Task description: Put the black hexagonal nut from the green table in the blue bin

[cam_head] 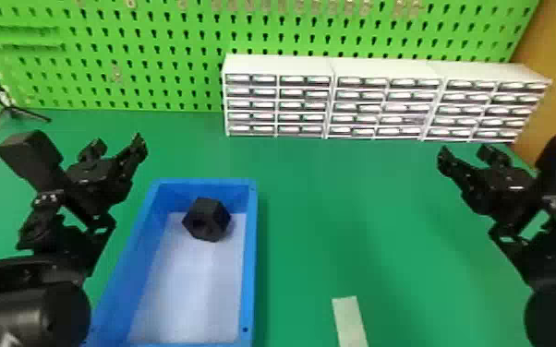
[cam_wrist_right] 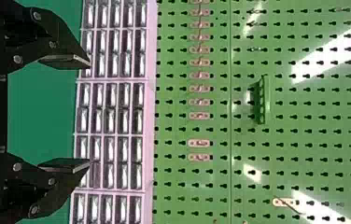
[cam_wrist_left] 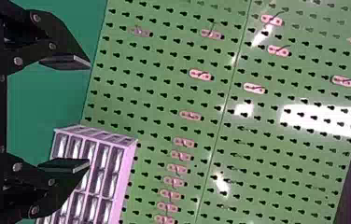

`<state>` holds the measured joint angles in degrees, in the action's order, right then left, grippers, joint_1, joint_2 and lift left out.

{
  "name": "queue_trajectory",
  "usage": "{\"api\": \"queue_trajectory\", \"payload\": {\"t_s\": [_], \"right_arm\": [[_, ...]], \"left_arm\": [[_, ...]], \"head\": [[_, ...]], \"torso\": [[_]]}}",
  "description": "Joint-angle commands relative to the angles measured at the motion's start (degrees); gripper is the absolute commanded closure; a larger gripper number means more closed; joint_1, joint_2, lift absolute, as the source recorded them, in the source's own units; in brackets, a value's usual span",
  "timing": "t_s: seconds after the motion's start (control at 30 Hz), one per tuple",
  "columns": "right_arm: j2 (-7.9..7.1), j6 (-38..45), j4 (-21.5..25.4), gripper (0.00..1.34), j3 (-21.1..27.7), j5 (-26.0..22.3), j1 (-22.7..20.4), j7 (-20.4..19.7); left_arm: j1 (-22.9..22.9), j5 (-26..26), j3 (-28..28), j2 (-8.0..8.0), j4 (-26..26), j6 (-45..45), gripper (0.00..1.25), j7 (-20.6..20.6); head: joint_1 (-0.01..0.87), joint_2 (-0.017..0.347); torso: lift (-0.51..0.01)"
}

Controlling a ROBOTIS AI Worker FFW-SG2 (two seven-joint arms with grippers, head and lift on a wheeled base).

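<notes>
Since nut (cam_head: 207,219) sits in blue bin (cam_head: 253,258) near far edge, left fingers (cam_head: 136,148), spread, leftward, are nearer than right fingers (cam_head: 449,162), also spread.

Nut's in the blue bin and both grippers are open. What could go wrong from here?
Little, I think. The left gripper hangs by the left side of the blue bin, so a low sweep of that arm might bump the bin and shift the black nut inside. Another grasp would also be a risk: the nut already lies in the bin and could be pulled out needlessly.
</notes>
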<state>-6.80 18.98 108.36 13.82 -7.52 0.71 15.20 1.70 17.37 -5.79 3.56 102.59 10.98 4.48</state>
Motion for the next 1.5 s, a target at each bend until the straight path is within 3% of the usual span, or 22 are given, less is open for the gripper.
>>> {"api": "queue_trajectory", "payload": {"t_s": [0.0, 0.37, 0.87, 1.17, 1.47], "right_arm": [[0.30, 0.0, -0.2, 0.51, -0.5, 0.2, 0.2, 0.0], [-0.32, 0.2, -0.2, 0.51, -0.4, -0.4, -0.6, 0.0], [0.12, 0.2, -0.2, 0.51, 0.7, -0.3, -0.2, 0.0], [-0.58, 0.2, -0.2, 0.51, 0.6, -0.3, 0.5, 0.0], [0.56, 0.2, -0.2, 0.51, 1.5, -0.2, 0.7, 0.0]], "left_arm": [[0.1, -0.4, 0.1, 0.04, 0.0, 0.0, 0.50, 0.0], [-0.7, -0.9, 0.4, -0.04, 0.1, 0.0, 0.50, 0.0], [-0.1, -1.6, 0.1, -0.04, 0.5, -0.2, 0.50, 0.0], [0.1, -1.8, 0.3, -0.04, 0.6, -0.7, 0.50, 0.0], [0.4, -3.3, 0.4, -0.04, 1.5, -0.7, 0.50, 0.0]], "head": [[0.692, 0.008], [0.692, 0.008], [0.692, 0.008], [0.692, 0.008], [0.692, 0.008]], "torso": [[-0.097], [-0.097], [-0.097], [-0.097], [-0.097]]}}
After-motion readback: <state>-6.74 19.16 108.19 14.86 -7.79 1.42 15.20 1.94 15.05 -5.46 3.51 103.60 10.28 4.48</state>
